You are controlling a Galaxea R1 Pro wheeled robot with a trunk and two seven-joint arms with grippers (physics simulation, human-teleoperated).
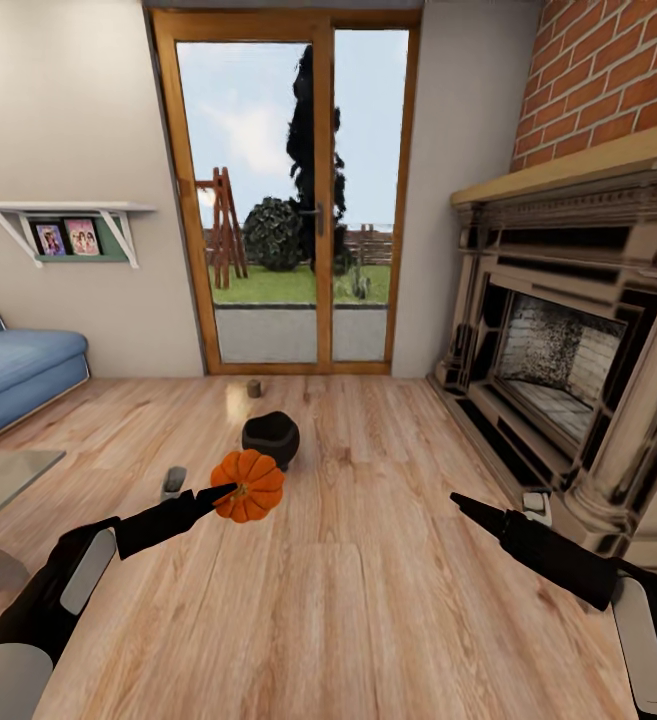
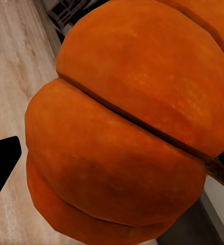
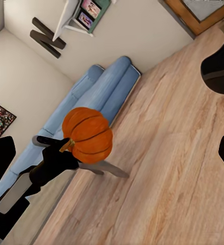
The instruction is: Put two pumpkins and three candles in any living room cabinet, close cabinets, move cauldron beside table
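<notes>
My left gripper (image 1: pixel 226 491) is shut on an orange ribbed pumpkin (image 1: pixel 250 486), held over the wooden floor. That pumpkin (image 2: pixel 122 132) sits close up between the dark fingertips (image 2: pixel 2 166) in the left wrist view. The black cauldron (image 1: pixel 271 437) stands on the floor just behind it. A brown candle (image 1: pixel 254 388) stands near the glass door. My right gripper (image 1: pixel 465 503) is open and empty at the right; from its wrist view I see the pumpkin (image 3: pixel 87 134), the left gripper (image 3: pixel 66 153) and the cauldron (image 3: pixel 222 66).
A grey fireplace (image 1: pixel 568 370) fills the right side. The glass table's corner (image 1: pixel 3 480) juts in at the left, and a blue sofa (image 1: pixel 13 365) stands behind it. A glass door (image 1: pixel 288 200) closes the far wall.
</notes>
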